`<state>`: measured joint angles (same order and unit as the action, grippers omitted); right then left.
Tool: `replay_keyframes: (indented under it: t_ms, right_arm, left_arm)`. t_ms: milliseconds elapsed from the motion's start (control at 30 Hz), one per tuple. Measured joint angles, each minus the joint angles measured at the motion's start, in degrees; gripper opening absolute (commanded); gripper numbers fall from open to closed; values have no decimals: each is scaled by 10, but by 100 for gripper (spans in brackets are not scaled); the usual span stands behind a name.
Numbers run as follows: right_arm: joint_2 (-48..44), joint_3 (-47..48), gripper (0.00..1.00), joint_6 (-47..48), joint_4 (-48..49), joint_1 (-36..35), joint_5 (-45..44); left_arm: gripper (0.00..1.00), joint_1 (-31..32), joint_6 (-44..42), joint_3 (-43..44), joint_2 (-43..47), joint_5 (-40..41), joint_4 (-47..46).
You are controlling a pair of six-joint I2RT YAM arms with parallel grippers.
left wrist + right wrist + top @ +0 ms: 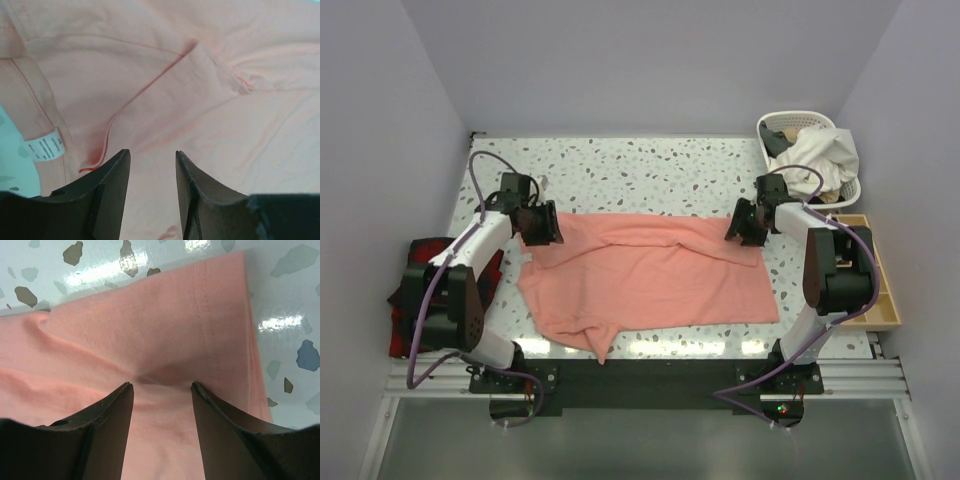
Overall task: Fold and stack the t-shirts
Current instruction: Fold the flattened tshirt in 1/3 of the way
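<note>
A salmon-pink t-shirt (650, 278) lies spread across the middle of the table, rumpled, with a fold running along its far edge. My left gripper (542, 226) sits over the shirt's far left corner. In the left wrist view its jaws (152, 153) stand open just above the pink fabric (200, 75), near a seam and a white care label (45, 148). My right gripper (748, 224) is at the far right corner. Its jaws (162, 385) are open, with the tips pressing down on the cloth (150, 330) beside the stitched hem, and the fabric puckers between them.
A white laundry basket (848, 190) holding pale clothes stands at the back right. A wooden tray (882, 290) lies along the right edge. A red-and-black plaid cloth (408, 300) sits at the left edge behind the left arm. Walls enclose three sides.
</note>
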<state>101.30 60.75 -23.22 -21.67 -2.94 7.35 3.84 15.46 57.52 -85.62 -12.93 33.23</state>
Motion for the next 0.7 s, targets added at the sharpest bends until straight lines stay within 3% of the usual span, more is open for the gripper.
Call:
replay_keyframes:
  t_ms: [233, 700]
  right_arm:
    - [0, 0, 56, 4, 0, 0, 2]
    - [0, 0, 57, 11, 1, 0, 13]
  left_arm:
    - [48, 0, 11, 8, -63, 43, -27]
    - [52, 0, 12, 2, -64, 112, -23]
